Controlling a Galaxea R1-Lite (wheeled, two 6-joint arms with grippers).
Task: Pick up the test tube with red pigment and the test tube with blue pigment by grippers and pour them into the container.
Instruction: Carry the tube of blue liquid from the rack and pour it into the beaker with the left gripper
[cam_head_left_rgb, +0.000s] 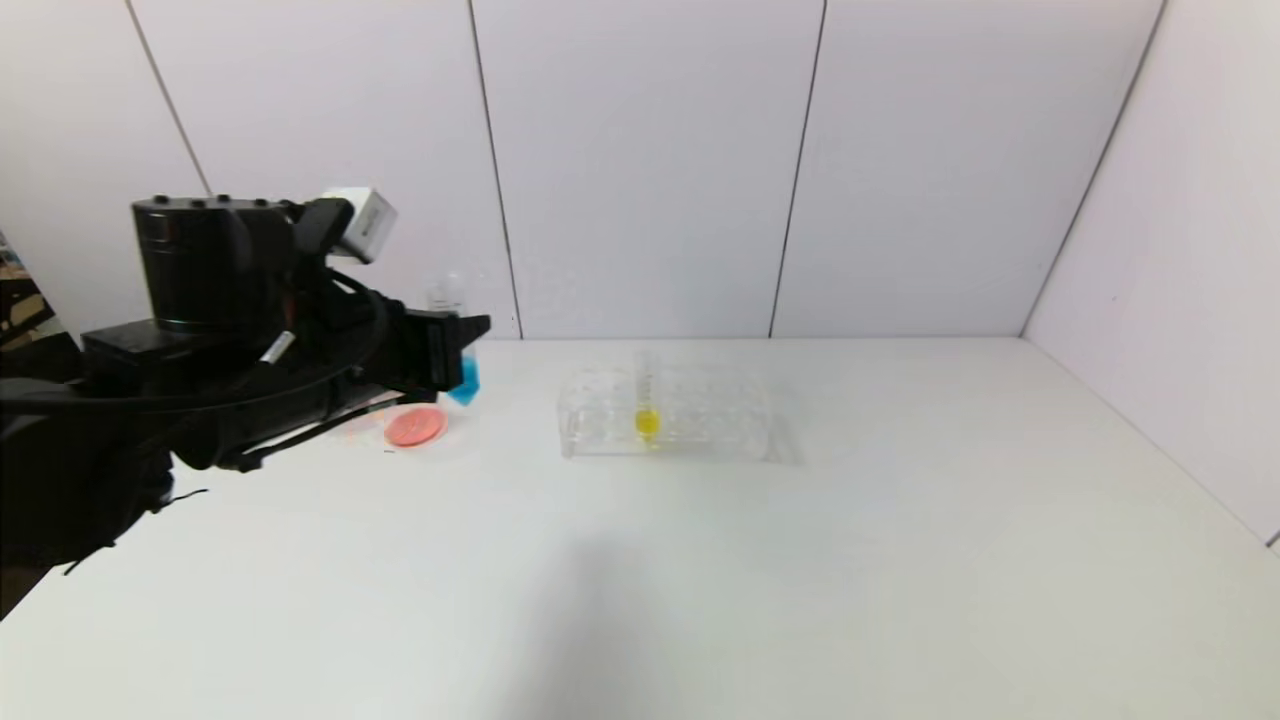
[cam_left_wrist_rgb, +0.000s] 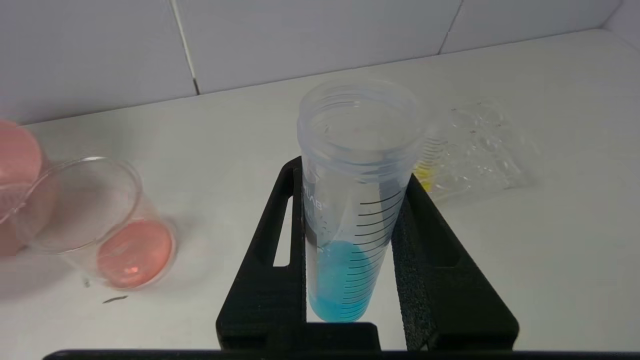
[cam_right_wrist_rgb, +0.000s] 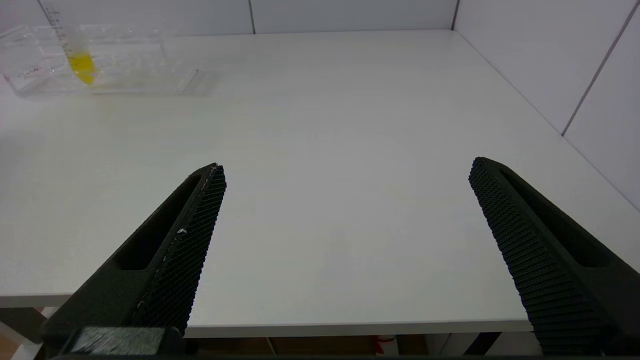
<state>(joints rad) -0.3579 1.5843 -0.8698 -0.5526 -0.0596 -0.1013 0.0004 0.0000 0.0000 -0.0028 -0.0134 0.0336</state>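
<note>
Between left gripper (cam_left_wrist_rgb: 350, 210) fingers: blue tube (cam_left_wrist_rgb: 350, 220), seemingly clamped.

Two test tubes show: the test tube with blue pigment (cam_left_wrist_rgb: 350, 210) and a tube with yellow liquid (cam_head_left_rgb: 647, 400). There is one clear tube rack (cam_head_left_rgb: 670, 415), one container (cam_left_wrist_rgb: 95, 220) holding reddish liquid, one pink bowl (cam_left_wrist_rgb: 15, 170), one white table (cam_head_left_rgb: 800, 580), and two grippers: left gripper (cam_left_wrist_rgb: 350, 200), right gripper (cam_right_wrist_rgb: 345, 172).
</note>
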